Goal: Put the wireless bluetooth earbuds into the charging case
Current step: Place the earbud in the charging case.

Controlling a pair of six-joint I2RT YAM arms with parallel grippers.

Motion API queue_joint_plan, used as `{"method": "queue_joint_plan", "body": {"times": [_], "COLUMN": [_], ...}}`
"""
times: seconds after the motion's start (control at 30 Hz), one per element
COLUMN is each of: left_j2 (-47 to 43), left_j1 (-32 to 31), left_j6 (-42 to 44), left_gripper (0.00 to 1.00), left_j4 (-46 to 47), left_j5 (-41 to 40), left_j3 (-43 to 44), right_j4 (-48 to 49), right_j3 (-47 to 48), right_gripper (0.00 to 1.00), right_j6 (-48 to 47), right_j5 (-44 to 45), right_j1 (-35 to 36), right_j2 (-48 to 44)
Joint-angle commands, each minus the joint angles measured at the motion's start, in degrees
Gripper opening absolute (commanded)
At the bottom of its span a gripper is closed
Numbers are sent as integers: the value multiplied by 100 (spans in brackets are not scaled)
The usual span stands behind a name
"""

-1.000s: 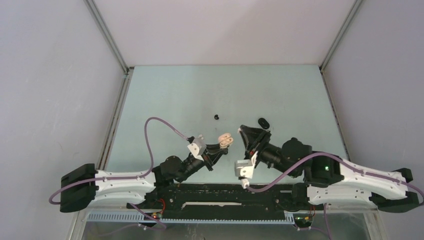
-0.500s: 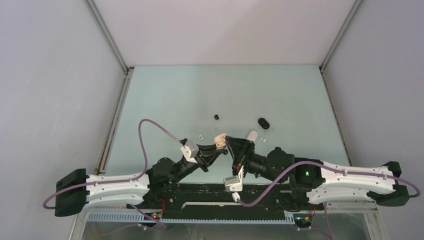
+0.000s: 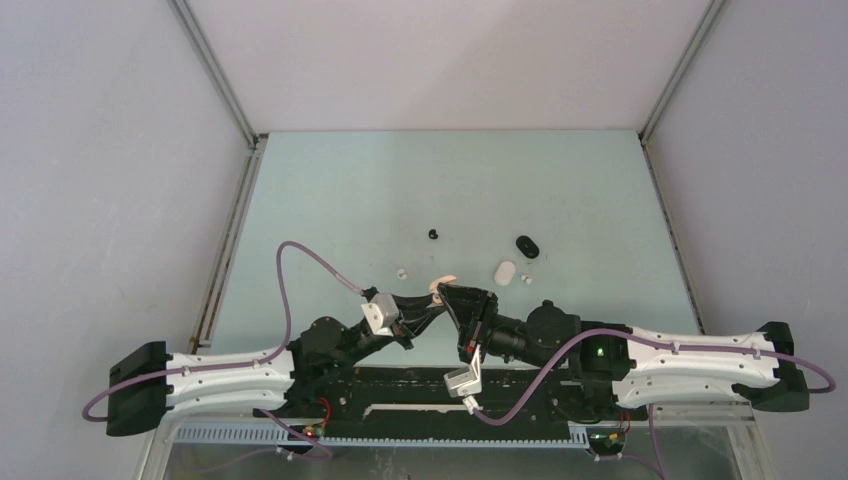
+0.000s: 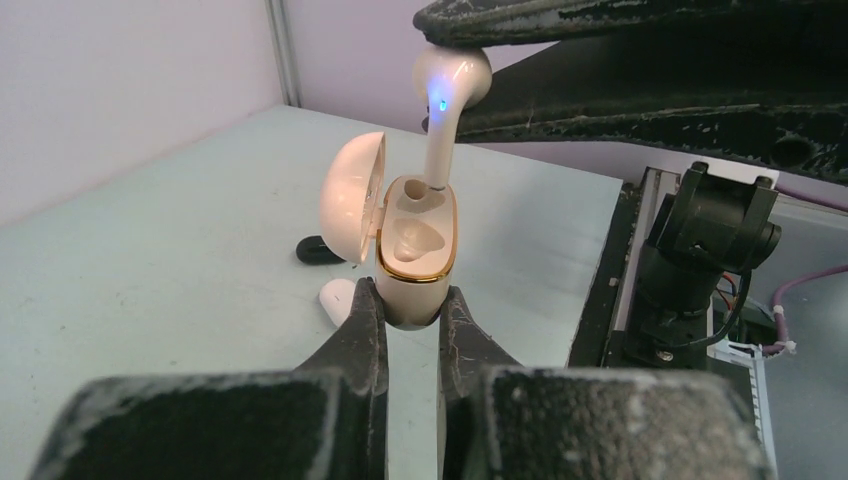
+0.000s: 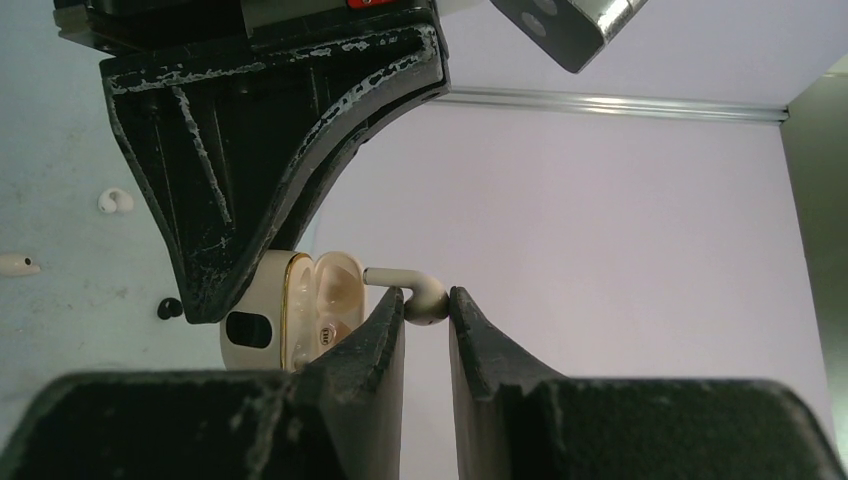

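As I read my feeds, left to right: left gripper (image 4: 410, 300), closed tight on the cream charging case (image 4: 416, 262), which has its lid hinged open and is held above the table (image 3: 330, 190); cream earbud (image 4: 450, 80), blue light lit, stem tip at one socket's mouth; right gripper (image 5: 426, 305), narrowly parted, pinching that earbud's head. Loose on the table: white bud (image 3: 401, 271), black bud (image 3: 433, 234), white pill-shaped item (image 3: 505, 271), black pill-shaped item (image 3: 527, 245).
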Motion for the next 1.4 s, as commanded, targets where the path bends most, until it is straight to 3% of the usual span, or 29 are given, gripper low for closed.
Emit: {"method": "queue_joint_plan", "body": {"times": [0.0,1.37], "left_j2": [-156,-288], "left_j1": [-28,-28], "left_j6": [178,265], "left_gripper": [0,0], "left_j4": [188,466], "left_j5": [116,229], "left_j3": [-12,-206], "right_j4": [431,388], "right_j3": [-14,-459], "right_gripper": [0,0], "right_j6": [-135,-490], "right_j5": [-45,59], "right_j1": [29,-126], "right_j2": [-3,245]}}
